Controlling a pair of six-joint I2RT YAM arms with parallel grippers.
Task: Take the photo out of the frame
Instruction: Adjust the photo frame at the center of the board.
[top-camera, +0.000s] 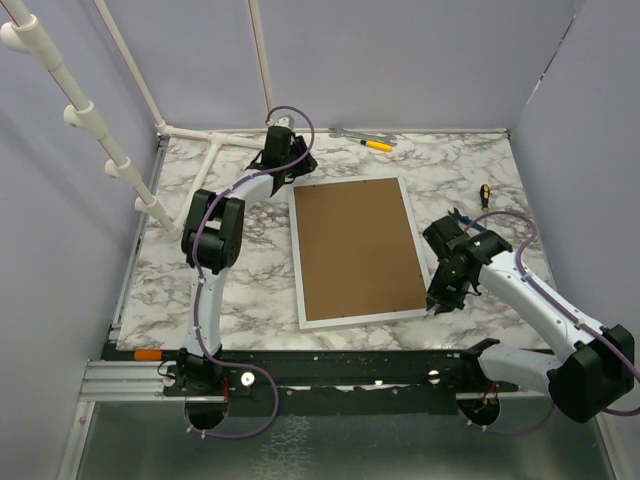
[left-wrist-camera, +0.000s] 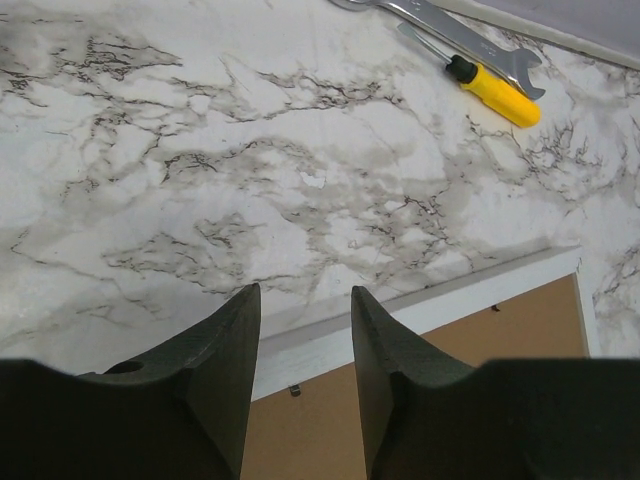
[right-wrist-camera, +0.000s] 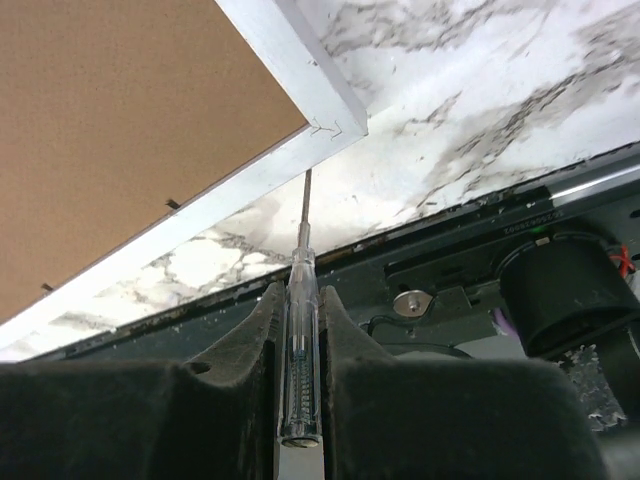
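Note:
The frame (top-camera: 299, 270) lies face down on the marble table, its brown backing board (top-camera: 357, 250) up; the photo is hidden beneath. My left gripper (top-camera: 289, 170) hovers at the frame's far left corner. In the left wrist view it (left-wrist-camera: 305, 300) stands open over the white edge (left-wrist-camera: 450, 300), with nothing between the fingers. My right gripper (top-camera: 441, 298) sits off the near right corner, shut on a clear-handled screwdriver (right-wrist-camera: 302, 300). The blade tip (right-wrist-camera: 307, 182) reaches the white edge (right-wrist-camera: 290, 60) just below that corner.
A yellow-handled screwdriver (top-camera: 377, 145) and a wrench (top-camera: 350, 133) lie at the back edge. A black-and-yellow screwdriver (top-camera: 482, 194) lies right of the frame. White pipes (top-camera: 215, 150) cross the back left corner. Small metal tabs (left-wrist-camera: 293, 389) hold the backing board.

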